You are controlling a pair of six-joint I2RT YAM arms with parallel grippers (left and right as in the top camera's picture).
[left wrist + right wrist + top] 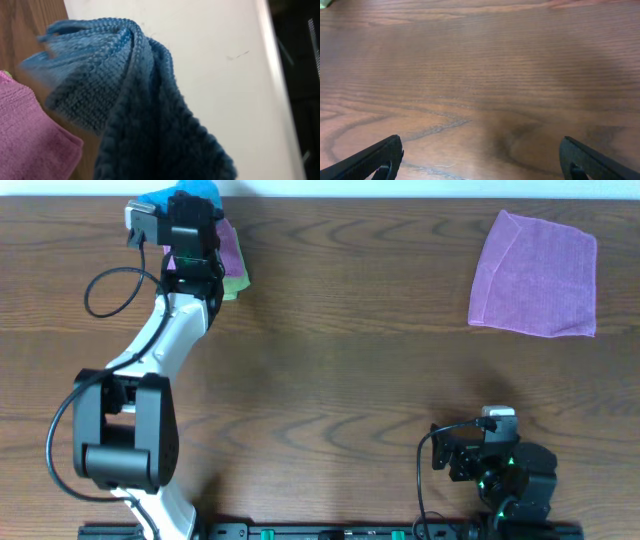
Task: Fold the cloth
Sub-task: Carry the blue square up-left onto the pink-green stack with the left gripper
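Observation:
The sky-blue ribbed cloth [125, 100] hangs bunched and gathered, filling the left wrist view; from overhead only a patch of it [192, 192] shows at the table's far left edge. My left gripper [193, 215] is shut on the cloth, its fingers hidden by the fabric and by the wrist. My right gripper [482, 155] stands open low over bare wood near the front right, with nothing between its fingers [380, 157].
A small folded purple cloth [232, 248] on a lime-green one [237, 284] lies just under the left wrist. A larger purple cloth [535, 272] lies at the far right. A white surface [225, 75] runs beyond the table's far edge.

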